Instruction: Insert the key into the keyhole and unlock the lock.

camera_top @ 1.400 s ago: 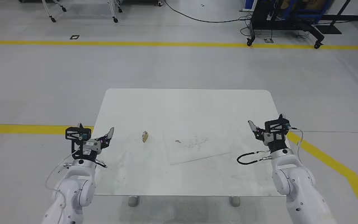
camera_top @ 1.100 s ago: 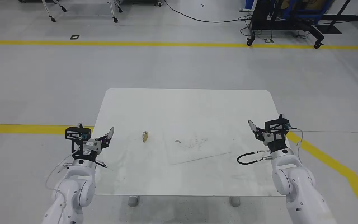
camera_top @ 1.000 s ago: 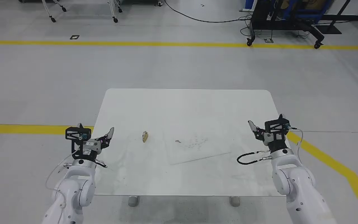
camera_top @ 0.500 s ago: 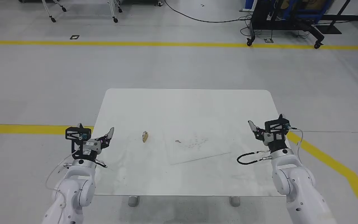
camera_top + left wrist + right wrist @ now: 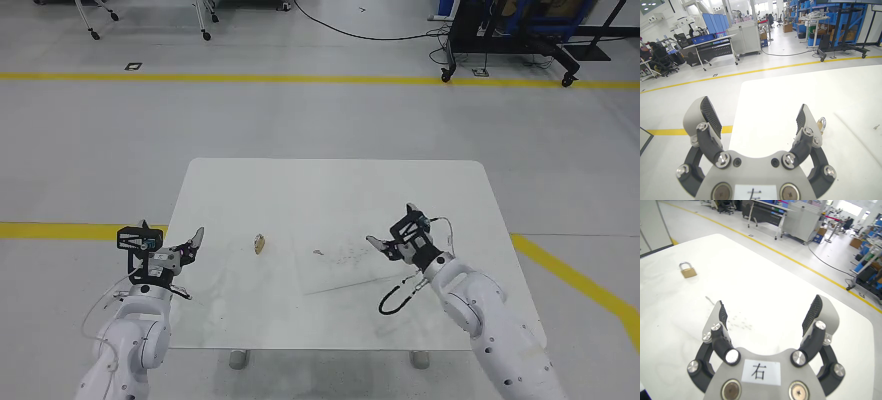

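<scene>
Find the lock (image 5: 259,243) upright on the white table (image 5: 330,190), at about 9 o'clock from the table's centre in the top view, with 12 o'clock taken as the far edge. Stands with its width close to the 12–6 line, brass body at the bottom, steel shackle pointing up. Appears in the right wrist view (image 5: 688,271) with both shackle legs seated in the body. Peeks out in the left wrist view (image 5: 821,122) from behind one finger, shackle end showing.

Find the key (image 5: 318,253) at 3 o'clock of the lock, apart from it, close to the table's centre. Lies flat, long axis roughly along the 9–3 line; too small to tell which end carries the teeth.

Place the left gripper (image 5: 170,235) at 9 o'clock of the lock, straddling the table's left edge. Stands spread wide with ribbed pads (image 5: 710,113) facing each other, nothing between them.

Place the right gripper (image 5: 392,232) over the table between 2 and 3 o'clock of the key, near it but not touching. Gapes wide as well, empty.

Note a yellow floor line (image 5: 300,77) past the table at 12 o'clock.
</scene>
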{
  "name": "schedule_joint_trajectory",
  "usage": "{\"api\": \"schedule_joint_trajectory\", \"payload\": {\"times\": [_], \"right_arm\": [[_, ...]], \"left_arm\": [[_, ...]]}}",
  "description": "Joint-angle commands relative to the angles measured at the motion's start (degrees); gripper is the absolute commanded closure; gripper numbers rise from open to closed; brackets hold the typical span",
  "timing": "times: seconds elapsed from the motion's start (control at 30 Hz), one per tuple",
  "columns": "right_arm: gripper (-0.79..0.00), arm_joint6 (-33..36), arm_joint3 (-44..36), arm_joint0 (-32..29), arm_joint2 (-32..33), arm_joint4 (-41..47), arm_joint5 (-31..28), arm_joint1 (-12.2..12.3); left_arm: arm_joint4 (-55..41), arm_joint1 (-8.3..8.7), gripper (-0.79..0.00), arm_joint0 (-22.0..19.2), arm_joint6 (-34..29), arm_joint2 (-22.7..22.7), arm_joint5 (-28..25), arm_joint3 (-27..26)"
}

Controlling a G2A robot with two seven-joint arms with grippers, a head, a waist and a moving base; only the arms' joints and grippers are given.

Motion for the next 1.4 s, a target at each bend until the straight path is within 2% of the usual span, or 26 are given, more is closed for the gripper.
{"api": "schedule_joint_trajectory", "payload": {"times": [0.0,0.2,0.5,0.57,0.63,0.77,0.93,1.0,1.07,1.1,1.23,1.37], "right_arm": [[-0.785,0.8,0.9,1.2,-2.3,0.0,-2.2,-0.2],[-0.785,1.5,5.0,5.6,-7.8,3.9,-10.2,-0.9],[-0.785,1.5,5.0,5.6,-7.8,3.9,-10.2,-0.9],[-0.785,-0.3,5.2,5.4,-8.6,6.7,-14.4,-1.0],[-0.785,0.8,8.9,7.8,-8.4,7.5,-18.0,-0.8],[-0.785,6.5,15.0,15.6,-13.7,8.4,-24.4,-1.8],[-0.785,10.0,24.6,25.0,-21.3,7.2,-25.7,-4.0],[-0.69,9.6,27.5,27.8,-24.6,6.4,-25.8,-5.1],[-0.523,8.3,30.5,29.9,-27.0,6.0,-25.3,-6.2],[-0.413,7.6,31.7,30.9,-28.1,5.6,-25.2,-6.6],[-0.329,4.7,36.4,33.8,-30.7,4.2,-24.1,-8.0],[-0.283,3.7,39.8,35.7,-32.0,2.5,-21.7,-8.8]], "left_arm": [[0.0,0.0,-0.785,0.0,0.0,0.0,0.0,0.0],[0.0,0.0,-0.785,0.0,0.0,0.0,0.0,0.0],[0.0,0.0,-0.785,0.0,0.0,0.0,0.0,0.0],[0.0,0.0,-0.785,0.0,0.0,0.0,0.0,0.0],[0.0,0.0,-0.785,0.0,0.0,0.0,0.0,0.0],[0.0,0.0,-0.785,0.0,0.0,0.0,0.0,0.0],[0.0,0.0,-0.785,0.0,0.0,0.0,0.0,0.0],[0.0,0.0,-0.785,0.0,0.0,0.0,0.0,0.0],[0.0,0.0,-0.785,0.0,0.0,0.0,0.0,0.0],[0.0,0.0,-0.785,0.0,0.0,0.0,0.0,0.0],[0.0,0.0,-0.785,0.0,0.0,0.0,0.0,0.0],[0.0,0.0,-0.785,0.0,0.0,0.0,0.0,0.0]]}}
